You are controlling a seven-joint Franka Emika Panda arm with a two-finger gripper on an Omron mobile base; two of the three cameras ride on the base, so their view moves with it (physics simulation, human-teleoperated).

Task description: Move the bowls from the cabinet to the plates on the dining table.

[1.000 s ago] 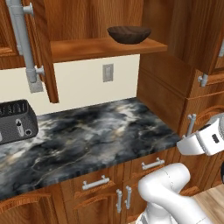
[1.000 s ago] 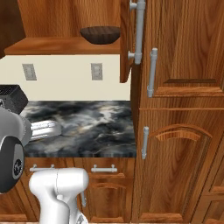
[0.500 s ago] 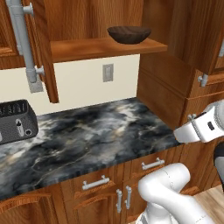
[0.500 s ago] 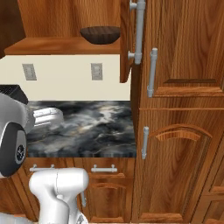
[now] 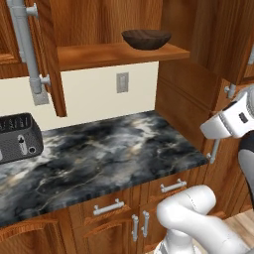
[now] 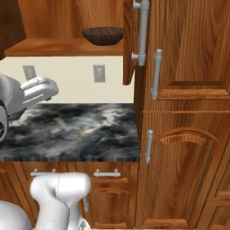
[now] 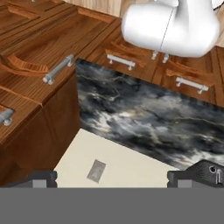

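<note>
A dark brown bowl (image 5: pixel 146 38) (image 6: pixel 103 35) stands upright on the shelf of the open cabinet (image 5: pixel 114 52) (image 6: pixel 54 46), above the marble worktop. The cabinet's doors hang open at either side, with long grey bar handles (image 5: pixel 27 49) (image 6: pixel 143 31). My gripper (image 7: pixel 111 179) is open, its fingertips (image 7: pixel 41 178) wide apart with nothing between them. It looks down, rolled over, at the cream wall and the worktop, well below the bowl. My white arm (image 5: pixel 230 121) (image 6: pixel 31 92) hangs in front of the worktop. The plates and the dining table are out of view.
A black toaster (image 5: pixel 17 136) (image 7: pixel 210 168) sits at the worktop's left end. A wall socket (image 5: pixel 122 82) (image 6: pixel 99 73) (image 7: pixel 96 170) is under the shelf. Tall wooden cabinets (image 6: pixel 184 112) close off the right side. Drawers with short handles (image 5: pixel 106 207) run below.
My arm has risen steadily in front of the worktop, towards shelf height. The bowl, the doors and the base have not moved. The fingers stay wide apart.
</note>
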